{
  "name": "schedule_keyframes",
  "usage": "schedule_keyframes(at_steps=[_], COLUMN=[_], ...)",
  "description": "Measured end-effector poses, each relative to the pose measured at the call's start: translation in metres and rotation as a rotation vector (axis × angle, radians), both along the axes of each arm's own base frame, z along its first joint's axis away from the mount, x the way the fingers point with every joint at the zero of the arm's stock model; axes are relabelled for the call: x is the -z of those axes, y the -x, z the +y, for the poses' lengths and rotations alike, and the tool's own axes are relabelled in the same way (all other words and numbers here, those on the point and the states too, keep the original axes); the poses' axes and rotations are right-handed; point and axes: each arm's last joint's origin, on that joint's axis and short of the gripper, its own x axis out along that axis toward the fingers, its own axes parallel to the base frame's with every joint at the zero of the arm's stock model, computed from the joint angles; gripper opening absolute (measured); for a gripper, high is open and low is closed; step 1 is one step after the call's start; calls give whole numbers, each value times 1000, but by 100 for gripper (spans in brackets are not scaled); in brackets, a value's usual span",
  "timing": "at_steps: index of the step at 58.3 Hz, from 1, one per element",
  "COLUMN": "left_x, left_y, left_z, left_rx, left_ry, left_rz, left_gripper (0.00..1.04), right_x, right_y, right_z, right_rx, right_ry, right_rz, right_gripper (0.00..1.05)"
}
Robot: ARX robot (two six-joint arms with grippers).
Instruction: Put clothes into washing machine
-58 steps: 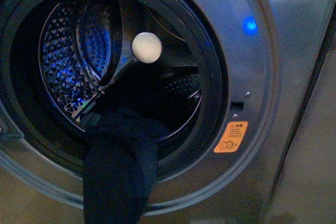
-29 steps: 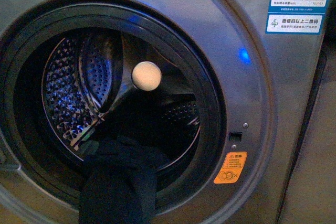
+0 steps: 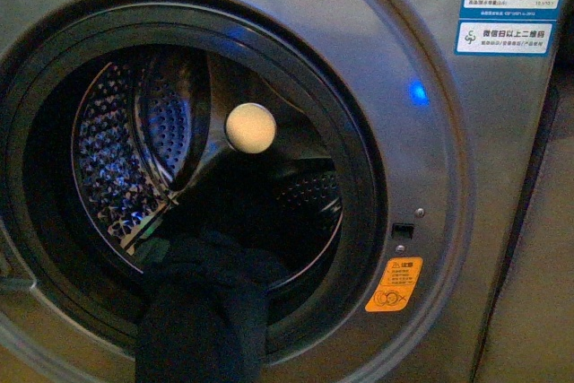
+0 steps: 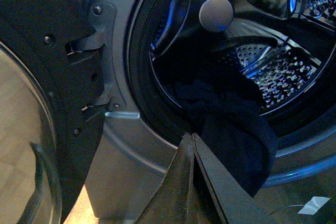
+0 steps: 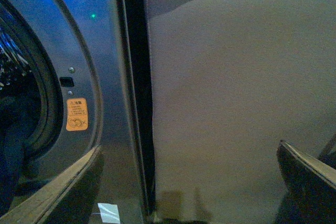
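Note:
The grey washing machine point(image 3: 430, 186) fills the front view, its round porthole open onto the perforated steel drum point(image 3: 117, 150). The dark navy clothes point(image 3: 204, 311) lie half in the drum and hang out over the porthole's lower rim. In the left wrist view the clothes point(image 4: 231, 124) drape over the rim just beyond my left gripper point(image 4: 192, 136), which is shut with nothing between its tips. My right gripper point(image 5: 191, 174) is open, facing a plain grey panel point(image 5: 236, 103) to the right of the washing machine point(image 5: 89, 77). Neither arm shows in the front view.
A pale round knob point(image 3: 250, 128) sits at the drum's centre. The open door point(image 4: 37, 103) with its hinge bracket point(image 4: 100, 66) stands to the left of the porthole. An orange warning sticker point(image 3: 394, 284) and a blue light point(image 3: 417, 91) mark the machine's front.
The front view has shifted: the machine's face now sits lower in the frame, with more of the label at top right showing. The clothes hang as before.

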Motion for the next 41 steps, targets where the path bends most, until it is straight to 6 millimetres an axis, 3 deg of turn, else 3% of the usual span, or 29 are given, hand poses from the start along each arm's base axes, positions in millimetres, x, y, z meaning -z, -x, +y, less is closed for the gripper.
schedule_keyframes(at_steps=[41], left_x=[8], left_y=[21], left_z=[0], left_rx=[0], left_ry=[0], left_rz=[-14], left_gripper=[4], right_x=[0], right_y=[0], right_z=[0], right_rx=[0], right_ry=[0], right_rz=[0], right_gripper=[97])
